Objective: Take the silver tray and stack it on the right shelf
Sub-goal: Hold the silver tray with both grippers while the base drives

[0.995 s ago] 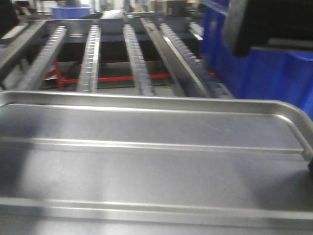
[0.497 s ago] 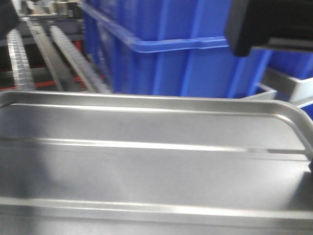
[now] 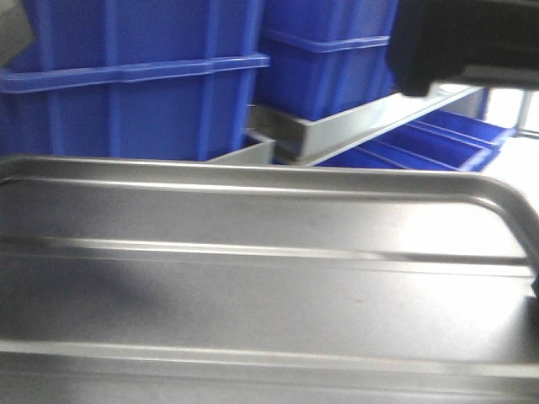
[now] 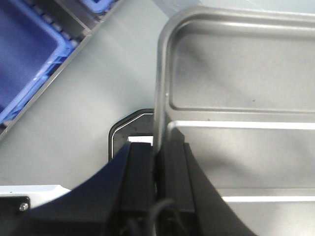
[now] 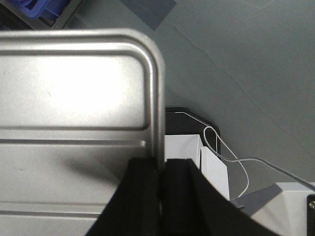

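The silver tray [image 3: 269, 278] fills the lower front view, held level in the air, its two ridges running left to right. My left gripper [image 4: 157, 147] is shut on the tray's left rim [image 4: 161, 98]. My right gripper [image 5: 160, 164] is shut on the tray's right rim [image 5: 156, 98]. In the front view only a dark edge of the right gripper [image 3: 535, 286] shows beside the tray. A steel shelf frame [image 3: 362, 126] slopes behind the tray at upper right. The roller tracks are out of view.
Tall blue plastic crates [image 3: 126, 84] stand close behind the tray, with lower blue bins [image 3: 421, 147] at right. A blue crate [image 4: 24, 59] sits on a rack at left in the left wrist view. Grey floor [image 5: 246, 73] lies below the tray.
The view has swung to the right: the roller tracks slid off the left side, and the blue crates and a steel frame came into view. The tray stays gripped at both ends.
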You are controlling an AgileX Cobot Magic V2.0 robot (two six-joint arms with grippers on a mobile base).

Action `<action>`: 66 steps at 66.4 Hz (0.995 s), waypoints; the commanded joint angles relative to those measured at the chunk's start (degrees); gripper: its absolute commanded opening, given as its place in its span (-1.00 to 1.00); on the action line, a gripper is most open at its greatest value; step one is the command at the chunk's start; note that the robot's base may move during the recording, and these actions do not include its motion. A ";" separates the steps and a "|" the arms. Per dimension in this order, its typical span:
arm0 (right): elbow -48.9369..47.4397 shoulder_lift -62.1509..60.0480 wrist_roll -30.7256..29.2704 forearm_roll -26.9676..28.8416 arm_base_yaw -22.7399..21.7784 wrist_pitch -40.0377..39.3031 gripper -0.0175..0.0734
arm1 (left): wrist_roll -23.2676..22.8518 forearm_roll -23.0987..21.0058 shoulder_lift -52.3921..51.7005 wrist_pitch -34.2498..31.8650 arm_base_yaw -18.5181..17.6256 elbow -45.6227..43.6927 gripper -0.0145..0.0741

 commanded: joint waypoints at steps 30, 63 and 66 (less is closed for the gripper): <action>-1.41 -1.33 -0.01 -2.08 0.12 -0.13 -0.49 | 0.31 1.34 -1.25 6.42 -0.65 -1.29 -0.87; -1.41 -1.33 -0.01 -2.08 0.12 -0.13 -0.49 | 0.31 1.34 -1.25 6.42 -0.65 -1.29 -0.87; -1.41 -1.33 -0.01 -2.08 0.12 -0.13 -0.49 | 0.31 1.34 -1.25 6.42 -0.65 -1.29 -0.87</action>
